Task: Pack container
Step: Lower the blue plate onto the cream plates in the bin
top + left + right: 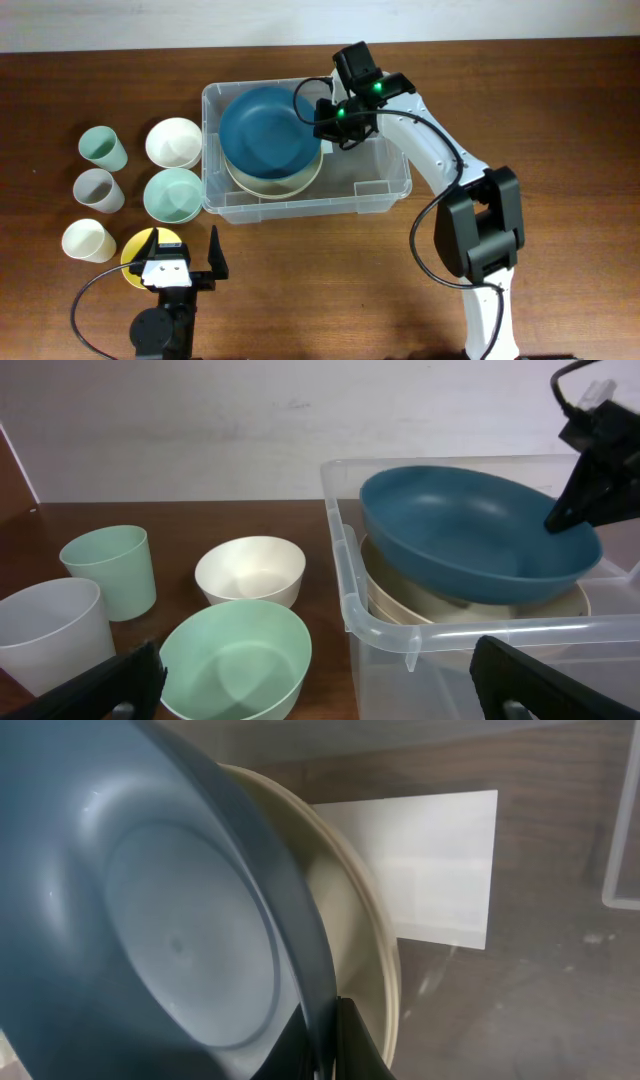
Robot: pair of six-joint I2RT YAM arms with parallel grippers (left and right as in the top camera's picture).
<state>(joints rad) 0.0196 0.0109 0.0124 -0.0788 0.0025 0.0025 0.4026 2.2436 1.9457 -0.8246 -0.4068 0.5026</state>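
At the container [380, 196], right jaws clamp the blue plate [265, 130] at its rim; left jaws gape wide, empty.

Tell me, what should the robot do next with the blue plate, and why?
Probably lower the blue plate until it lies flat on the cream plate. The right end effector is shut on its rim, holding it tilted over that plate inside the container.

We note three cups in a column on the table [560, 110]: mint cup [103, 148], grey cup [98, 189], cream cup [87, 241]. Just beside them stand a white bowl [174, 142] and a mint bowl [172, 194]. A yellow dish [132, 252] is partly hidden.
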